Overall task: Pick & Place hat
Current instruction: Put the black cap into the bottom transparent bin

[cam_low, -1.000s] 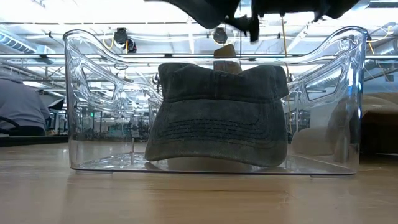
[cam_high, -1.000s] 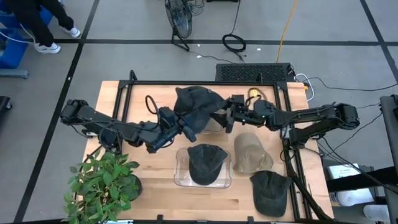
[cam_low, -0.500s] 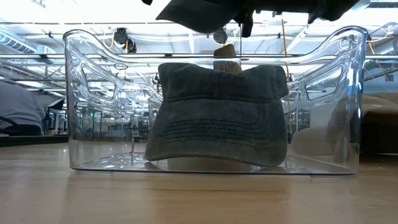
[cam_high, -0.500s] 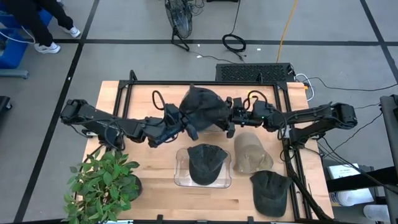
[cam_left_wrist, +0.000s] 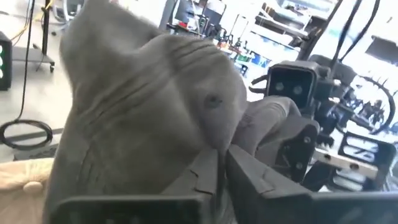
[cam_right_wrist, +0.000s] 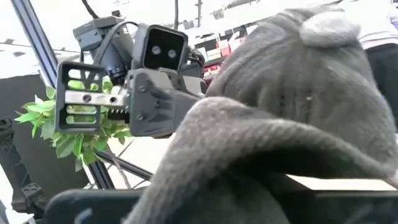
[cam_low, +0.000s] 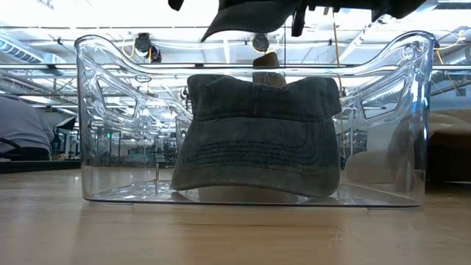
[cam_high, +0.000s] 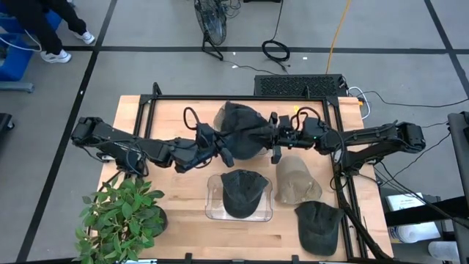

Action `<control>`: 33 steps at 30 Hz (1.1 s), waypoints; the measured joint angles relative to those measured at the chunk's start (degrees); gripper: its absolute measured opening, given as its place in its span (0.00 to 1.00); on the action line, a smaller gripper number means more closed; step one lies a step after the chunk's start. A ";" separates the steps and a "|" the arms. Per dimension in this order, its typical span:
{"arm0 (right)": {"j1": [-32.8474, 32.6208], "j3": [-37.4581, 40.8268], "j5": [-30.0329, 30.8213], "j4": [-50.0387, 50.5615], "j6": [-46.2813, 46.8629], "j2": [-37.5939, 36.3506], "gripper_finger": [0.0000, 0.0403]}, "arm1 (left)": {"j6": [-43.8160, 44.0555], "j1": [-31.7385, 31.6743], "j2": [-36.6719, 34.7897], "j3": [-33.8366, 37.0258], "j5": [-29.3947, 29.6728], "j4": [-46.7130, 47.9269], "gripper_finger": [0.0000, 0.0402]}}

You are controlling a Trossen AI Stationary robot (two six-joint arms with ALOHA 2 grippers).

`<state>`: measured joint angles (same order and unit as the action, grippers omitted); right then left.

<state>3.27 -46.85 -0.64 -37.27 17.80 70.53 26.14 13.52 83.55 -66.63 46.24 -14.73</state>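
A dark hat (cam_high: 243, 130) hangs in the air over the middle of the table, between my two grippers. My left gripper (cam_high: 222, 144) is shut on its left side. My right gripper (cam_high: 274, 139) is at its right side, under cloth (cam_right_wrist: 298, 93). In the low view the held hat (cam_low: 246, 15) shows only at the top edge. Below it, a second dark hat (cam_low: 257, 132) rests on its rim inside a clear bin (cam_low: 103, 110). My left gripper pinches a fold at the hat's lower edge (cam_left_wrist: 210, 163) between its two fingers (cam_left_wrist: 249, 180). They come in level from the table's left. The hat is lifted clear, its crown bulging up past them. My right gripper is on the hat's right edge (cam_high: 265, 138), coming level from the table's right. Cloth (cam_right_wrist: 249, 155) drapes over the fingers and hides the place of contact.
A tan hat (cam_high: 293, 180) lies right of the bin, and another dark hat (cam_high: 319, 224) lies near the front right corner. A potted plant (cam_high: 121, 216) stands at the front left. A black frame rail (cam_high: 242, 97) runs along the far side.
My left gripper has carried the hat a little toward the table's right and far edge and turned its wrist. The hat has swung round from a loose drape into a rounded bundle against my right gripper, which has met its right edge.
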 joint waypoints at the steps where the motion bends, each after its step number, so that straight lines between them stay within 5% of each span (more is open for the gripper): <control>1: 0.00 0.00 0.01 0.60 0.34 -0.29 0.06 | -1.01 0.03 0.00 0.00 -0.37 0.02 0.12; 12: -0.28 0.00 -8.37 10.61 2.12 -4.61 0.03 | -3.38 0.87 0.00 0.00 -8.93 3.12 0.55; 18: -3.32 0.04 -8.26 17.73 -1.09 -10.61 0.02 | -4.25 3.10 -4.77 -0.13 -8.42 6.63 0.66; 27: -14.61 0.04 -0.56 19.14 -3.74 -9.41 0.02 | 1.05 5.75 -17.75 -0.07 -5.06 26.51 0.56; 33: -21.17 0.04 5.40 13.18 -7.97 -0.21 0.02 | 5.98 9.23 -22.37 -0.02 -4.35 40.23 0.31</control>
<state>-17.90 -46.81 4.75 -24.09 9.83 70.32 32.12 22.75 61.18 -66.65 41.89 25.51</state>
